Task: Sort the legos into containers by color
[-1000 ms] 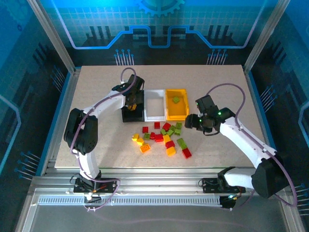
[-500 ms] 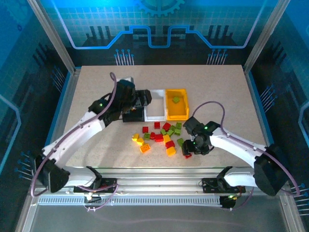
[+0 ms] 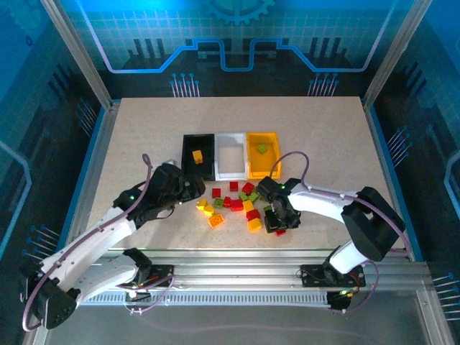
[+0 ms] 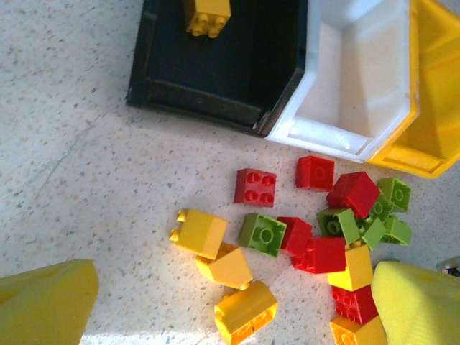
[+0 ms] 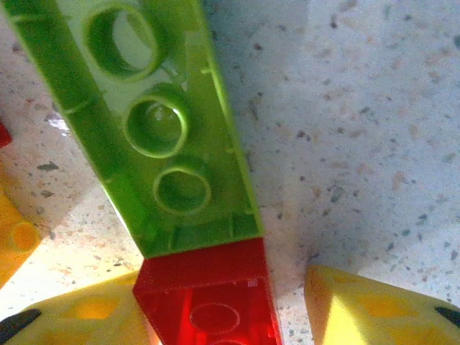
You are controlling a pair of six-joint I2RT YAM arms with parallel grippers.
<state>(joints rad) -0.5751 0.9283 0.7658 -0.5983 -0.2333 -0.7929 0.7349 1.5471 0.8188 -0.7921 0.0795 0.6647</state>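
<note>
Three containers stand in a row: black (image 3: 194, 171), white (image 3: 230, 162) and yellow-orange (image 3: 263, 167). A yellow brick (image 3: 197, 155) lies in the black bin and a green brick (image 3: 263, 149) in the yellow-orange one. The loose legos (image 3: 236, 205) lie in a pile in front of them. My left gripper (image 3: 191, 189) hovers open at the pile's left, over three yellow bricks (image 4: 244, 310). My right gripper (image 3: 277, 221) is down at the pile's near right. Its fingers straddle a red brick (image 5: 208, 295) that touches an upturned green brick (image 5: 151, 122). A gap shows beside the right finger (image 5: 366, 309).
The black bin (image 4: 215, 79), white bin (image 4: 359, 72) and yellow-orange bin (image 4: 435, 108) sit just beyond the pile in the left wrist view. Bare table lies left of the bins and toward the far edge. Metal frame posts stand at the table's corners.
My left arm pulled back from the black bin to the pile, leaving a yellow brick inside. My right arm came down onto the red and green bricks, its jaws narrowing.
</note>
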